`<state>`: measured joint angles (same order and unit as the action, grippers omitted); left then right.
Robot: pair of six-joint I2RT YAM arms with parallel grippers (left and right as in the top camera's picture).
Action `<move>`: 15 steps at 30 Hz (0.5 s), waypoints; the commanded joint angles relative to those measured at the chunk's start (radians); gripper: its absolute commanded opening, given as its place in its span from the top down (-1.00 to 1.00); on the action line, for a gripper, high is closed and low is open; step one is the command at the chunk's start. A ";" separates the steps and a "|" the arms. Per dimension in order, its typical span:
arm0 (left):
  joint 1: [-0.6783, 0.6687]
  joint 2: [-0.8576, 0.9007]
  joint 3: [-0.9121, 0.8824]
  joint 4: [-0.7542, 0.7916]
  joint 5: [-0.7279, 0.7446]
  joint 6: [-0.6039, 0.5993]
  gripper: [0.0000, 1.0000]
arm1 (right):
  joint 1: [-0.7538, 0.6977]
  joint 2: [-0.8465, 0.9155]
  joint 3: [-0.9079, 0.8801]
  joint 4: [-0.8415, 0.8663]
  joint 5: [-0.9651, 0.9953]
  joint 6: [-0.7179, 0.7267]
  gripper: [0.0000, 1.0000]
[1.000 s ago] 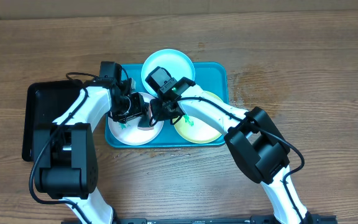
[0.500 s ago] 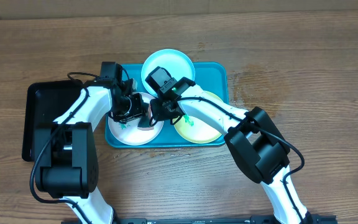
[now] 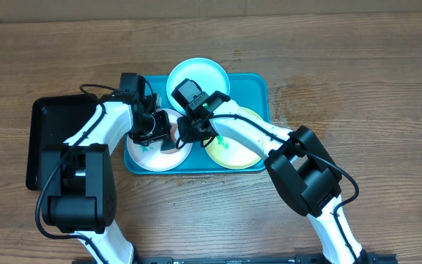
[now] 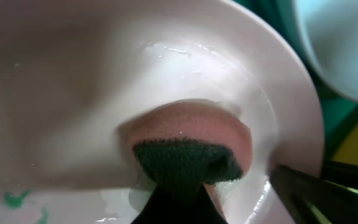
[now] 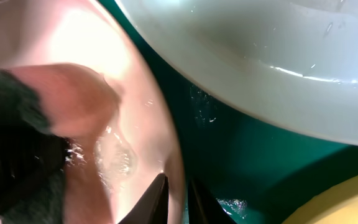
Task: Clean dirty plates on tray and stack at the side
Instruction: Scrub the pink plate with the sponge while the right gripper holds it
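The white plate (image 3: 152, 158) lies at the tray's (image 3: 258, 88) front left, with green smears near its left side (image 4: 17, 199). My left gripper (image 3: 165, 139) is shut on a pink sponge with a dark green scrub side (image 4: 191, 149) and presses it on the wet plate (image 4: 92, 93). My right gripper (image 3: 189, 132) is slightly open around the white plate's right rim (image 5: 173, 180), one finger inside and one outside. The pale cyan plate (image 3: 198, 77) sits at the tray's back, also in the right wrist view (image 5: 260, 56). The yellow-green plate (image 3: 237, 150) lies at the front right.
A black rectangular tray (image 3: 50, 139) stands on the wooden table left of the teal tray. Both arms reach over the teal tray. Bare wood (image 3: 357, 88) lies to the right.
My left gripper has closed on the sponge. The right gripper and the plates have stayed in place.
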<state>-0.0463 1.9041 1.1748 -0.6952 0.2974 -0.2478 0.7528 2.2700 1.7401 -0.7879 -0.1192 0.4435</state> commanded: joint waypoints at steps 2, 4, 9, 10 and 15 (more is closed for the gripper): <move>0.028 0.018 0.007 -0.029 -0.233 -0.026 0.92 | -0.002 0.016 -0.006 -0.002 0.006 -0.006 0.72; 0.042 0.018 0.007 -0.045 -0.288 -0.058 0.92 | -0.002 0.016 -0.006 -0.002 0.006 -0.006 0.72; 0.080 0.018 0.009 -0.078 -0.448 -0.154 0.92 | -0.002 0.016 -0.006 0.006 0.006 -0.006 0.72; 0.085 0.018 0.012 -0.080 -0.460 -0.157 0.92 | -0.002 0.016 -0.006 0.008 0.006 -0.006 0.72; 0.099 0.018 0.062 -0.124 -0.499 -0.157 0.92 | -0.002 0.016 -0.006 0.011 0.006 -0.005 0.72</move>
<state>0.0177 1.9022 1.2114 -0.7906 -0.0181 -0.3717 0.7547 2.2700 1.7401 -0.7773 -0.1280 0.4431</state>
